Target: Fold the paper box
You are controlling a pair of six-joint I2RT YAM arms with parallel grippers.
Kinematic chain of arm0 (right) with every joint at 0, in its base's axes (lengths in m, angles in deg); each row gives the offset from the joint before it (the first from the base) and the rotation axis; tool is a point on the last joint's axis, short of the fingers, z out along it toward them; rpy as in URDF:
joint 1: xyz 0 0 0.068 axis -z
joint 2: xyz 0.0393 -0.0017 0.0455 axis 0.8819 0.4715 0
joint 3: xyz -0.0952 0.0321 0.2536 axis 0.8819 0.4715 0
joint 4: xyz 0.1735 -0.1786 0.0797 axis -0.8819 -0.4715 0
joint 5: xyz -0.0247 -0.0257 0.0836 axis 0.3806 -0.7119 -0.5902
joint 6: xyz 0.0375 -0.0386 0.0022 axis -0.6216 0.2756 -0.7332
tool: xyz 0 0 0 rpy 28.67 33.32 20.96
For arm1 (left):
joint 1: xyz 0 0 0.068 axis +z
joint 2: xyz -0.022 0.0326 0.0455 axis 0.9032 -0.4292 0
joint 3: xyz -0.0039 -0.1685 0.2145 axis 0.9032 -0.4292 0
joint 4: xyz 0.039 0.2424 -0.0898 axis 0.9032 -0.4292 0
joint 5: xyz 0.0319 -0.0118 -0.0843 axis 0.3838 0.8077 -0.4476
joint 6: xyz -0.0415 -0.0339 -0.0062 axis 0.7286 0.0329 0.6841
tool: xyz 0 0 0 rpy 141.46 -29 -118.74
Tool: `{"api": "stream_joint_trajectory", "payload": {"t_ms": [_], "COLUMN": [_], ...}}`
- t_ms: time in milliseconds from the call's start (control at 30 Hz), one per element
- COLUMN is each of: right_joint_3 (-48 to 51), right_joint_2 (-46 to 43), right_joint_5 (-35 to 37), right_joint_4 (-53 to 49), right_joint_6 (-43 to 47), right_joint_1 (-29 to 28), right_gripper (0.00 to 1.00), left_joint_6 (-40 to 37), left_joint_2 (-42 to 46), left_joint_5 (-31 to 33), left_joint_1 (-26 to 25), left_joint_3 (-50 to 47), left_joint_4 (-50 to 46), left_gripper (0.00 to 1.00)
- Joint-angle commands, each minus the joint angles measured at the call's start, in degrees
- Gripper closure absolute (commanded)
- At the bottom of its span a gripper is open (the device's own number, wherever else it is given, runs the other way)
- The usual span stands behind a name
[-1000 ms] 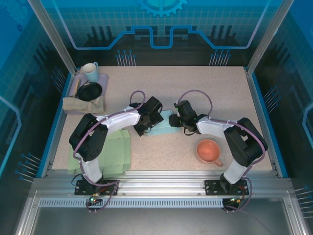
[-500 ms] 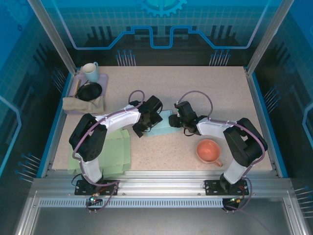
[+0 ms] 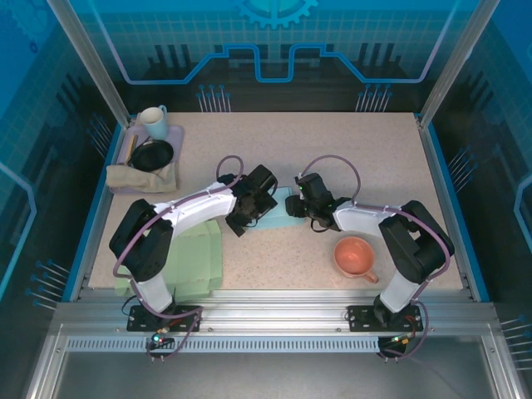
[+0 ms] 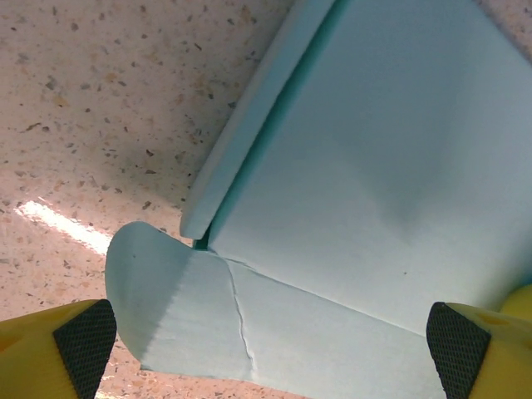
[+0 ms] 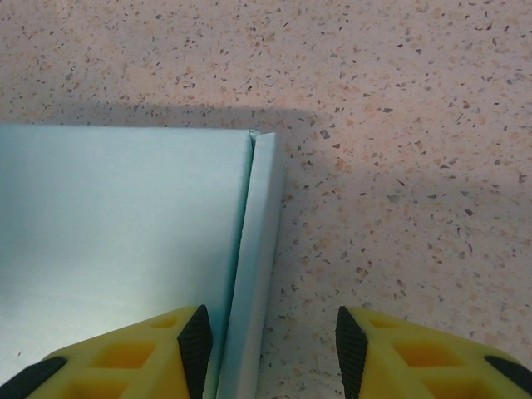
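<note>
Paper box (image 3: 278, 214) is lying flat mid-table, bracketed by both arms.
Left gripper (image 4: 270, 341) is hovering over the curled corner tab (image 4: 166, 307) with its jaws spread wide, grasping nothing and probably readying to steady that end. Right gripper (image 5: 273, 341) is straddling the narrow side flap (image 5: 258, 233) on the table (image 5: 399, 125), jaws partly apart and not pinching, likely lining up to raise that wall.

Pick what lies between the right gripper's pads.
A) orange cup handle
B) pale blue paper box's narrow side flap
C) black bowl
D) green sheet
B: the right gripper, jaws apart, straddles the narrow side flap of the paper box.
</note>
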Motion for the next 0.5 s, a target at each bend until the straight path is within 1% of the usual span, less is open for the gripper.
{"api": "stream_joint_trajectory", "payload": {"t_ms": [0, 467], "right_joint_3": [1.8, 1.6], "right_joint_2": [1.3, 1.9], "right_joint_5": [-0.7, -0.7], "right_joint_4": [-4.5, -4.3], "right_joint_6": [-0.4, -0.2], "right_joint_1": [-1.6, -1.9], "right_gripper": [0.53, 0.54], "left_joint_6": [1.2, 1.3], "left_joint_2": [0.2, -2.5], "left_joint_5": [1.2, 1.4], "left_joint_1": [-0.1, -0.2], "left_joint_3": [0.0, 0.8], "left_joint_4": [-1.0, -0.2], "left_gripper": [0.01, 0.02]}}
